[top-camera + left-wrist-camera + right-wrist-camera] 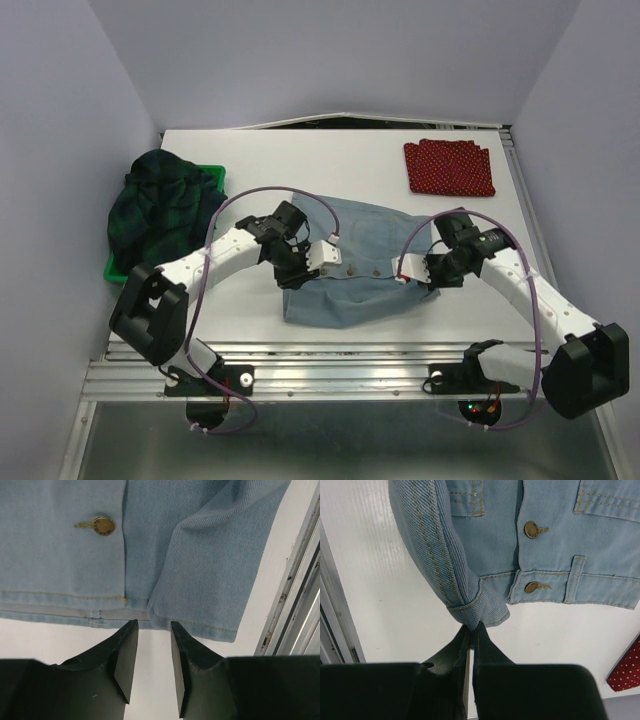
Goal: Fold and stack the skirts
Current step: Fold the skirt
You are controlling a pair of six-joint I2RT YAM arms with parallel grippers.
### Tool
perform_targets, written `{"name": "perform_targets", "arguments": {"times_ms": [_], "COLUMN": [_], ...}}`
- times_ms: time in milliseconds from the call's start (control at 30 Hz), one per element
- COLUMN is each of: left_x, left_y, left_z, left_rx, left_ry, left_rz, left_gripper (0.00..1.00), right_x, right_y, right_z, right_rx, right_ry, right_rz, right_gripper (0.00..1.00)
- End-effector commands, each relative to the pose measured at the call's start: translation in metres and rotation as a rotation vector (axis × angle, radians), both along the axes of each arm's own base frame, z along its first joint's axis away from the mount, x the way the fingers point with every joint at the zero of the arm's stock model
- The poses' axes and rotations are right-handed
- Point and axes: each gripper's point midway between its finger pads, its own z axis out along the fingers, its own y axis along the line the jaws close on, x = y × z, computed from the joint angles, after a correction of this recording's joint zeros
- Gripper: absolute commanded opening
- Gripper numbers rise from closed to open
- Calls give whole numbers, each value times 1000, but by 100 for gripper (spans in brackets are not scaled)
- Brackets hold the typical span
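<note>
The light blue-grey denim skirt (365,265) lies partly folded in the middle of the table. My left gripper (322,257) is open at its left end; in the left wrist view the gripper (152,627) has its tips just at the hem of the denim (200,555), with nothing between them. My right gripper (408,268) is shut on the skirt's right end; in the right wrist view the gripper (474,627) pinches a folded waistband corner of the denim (470,545). The red dotted skirt (449,167) lies folded at the back right. The plaid skirt (160,205) is heaped in the bin.
The green plastic bin (114,268) stands at the table's left edge under the plaid skirt. Metal rails (330,375) run along the near edge. White walls close in both sides and the back. A corner of the red skirt (625,672) shows in the right wrist view.
</note>
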Motion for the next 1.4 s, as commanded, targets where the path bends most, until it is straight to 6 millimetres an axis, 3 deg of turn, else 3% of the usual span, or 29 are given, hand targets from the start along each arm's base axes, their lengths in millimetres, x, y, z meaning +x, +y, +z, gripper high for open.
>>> {"name": "perform_targets", "arguments": {"times_ms": [0,300,467,533,667,800,1000,1100,1233,1367], "left_x": [-1,-6,-14,-16,-20,-21,-51,-55,-43,-42], "left_y": [-12,-14,-12,-10,-7,-3,10,12,12,15], "left_z": [-5,-29,-30,-34,-30,-1,45,73,121,156], "left_rx": [-52,-26,-30,-20,-18,-50,-107,-155,-214,-266], "left_ry": [19,88,110,117,135,85,77,31,-94,-178], "left_rz": [-75,-136,-156,-155,-153,-133,-96,-61,2,40], "left_gripper": [44,43,39,31,2,0,0,0,0,0], "right_x": [-4,-7,-6,-5,-2,-3,-17,-22,-17,-10], "right_y": [-1,-2,-2,-1,-2,-4,-10,-13,-14,-15], "right_z": [1,-3,-4,-4,-3,3,12,18,36,54], "right_rx": [10,12,10,14,10,3,1,5,12,9], "right_ry": [-32,-31,-26,-32,-39,-41,-55,-72,-128,-169], "right_rz": [0,-21,-27,-25,-30,-39,-44,-50,-54,-52], "right_gripper": [1,1,1,1,1,1,1,1,1,1]}}
